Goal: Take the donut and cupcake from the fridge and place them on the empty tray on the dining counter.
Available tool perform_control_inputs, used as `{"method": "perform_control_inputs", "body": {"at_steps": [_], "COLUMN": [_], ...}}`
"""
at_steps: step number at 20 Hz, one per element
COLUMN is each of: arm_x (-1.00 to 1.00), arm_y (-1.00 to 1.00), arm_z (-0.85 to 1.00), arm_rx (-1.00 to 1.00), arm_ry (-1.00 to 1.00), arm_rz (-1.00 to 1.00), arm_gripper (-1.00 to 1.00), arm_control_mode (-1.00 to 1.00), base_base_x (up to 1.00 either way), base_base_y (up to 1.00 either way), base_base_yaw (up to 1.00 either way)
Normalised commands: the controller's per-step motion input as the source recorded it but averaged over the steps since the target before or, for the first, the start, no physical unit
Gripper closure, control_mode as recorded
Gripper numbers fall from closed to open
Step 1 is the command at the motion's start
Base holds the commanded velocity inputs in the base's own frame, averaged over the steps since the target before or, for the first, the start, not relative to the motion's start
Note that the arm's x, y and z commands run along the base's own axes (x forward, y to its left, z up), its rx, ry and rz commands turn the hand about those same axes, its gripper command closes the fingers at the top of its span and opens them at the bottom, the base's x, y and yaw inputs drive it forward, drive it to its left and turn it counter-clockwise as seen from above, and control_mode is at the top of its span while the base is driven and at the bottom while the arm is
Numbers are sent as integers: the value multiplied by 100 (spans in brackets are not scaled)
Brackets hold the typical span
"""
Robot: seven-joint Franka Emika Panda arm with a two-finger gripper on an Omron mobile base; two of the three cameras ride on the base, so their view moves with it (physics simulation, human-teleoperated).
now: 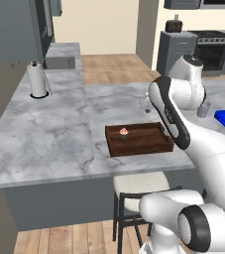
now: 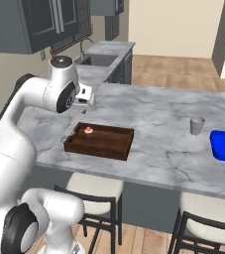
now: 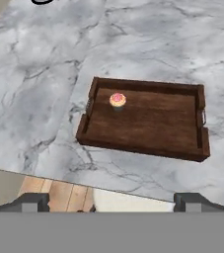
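On the tray (image 3: 148, 126) sits the cupcake (image 3: 117, 100), fingers (image 3: 34, 202) spread.

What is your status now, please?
Fingers open, empty. Tiny pink-frosted cupcake sits in dark wooden tray on marble counter. Nothing in the way.

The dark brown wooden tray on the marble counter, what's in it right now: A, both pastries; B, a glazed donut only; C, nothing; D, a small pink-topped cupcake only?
D: the small pink-topped cupcake sits alone near one corner of the dark brown wooden tray; the rest is bare wood.
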Motion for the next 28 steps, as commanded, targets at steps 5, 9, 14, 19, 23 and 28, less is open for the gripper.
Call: {"method": "perform_control_inputs", "body": {"at_steps": [5,9,14,19,23,28], "arm_x": [-100,-100,-100,-93,-57,-11], "arm_y": [-8,-4,-14,-8,2,3], "arm_z": [34,1,-10,-6,34,3], "arm_rx": [0,5,4,5,0,0], "arm_ry": [2,-25,-77,-89,-30,-7], "arm_rz": [-38,-28,2,18,1,0], "arm_gripper": [-100,-100,-100,-100,-100,-100], "arm_control_mode": [-100,-100,-100,-100,-100,-100], "base_base_x": [0,0,0,0,0,0], "base_base_y": [0,0,0,0,0,0], "base_base_yaw": [0,0,0,0,0,0]}}
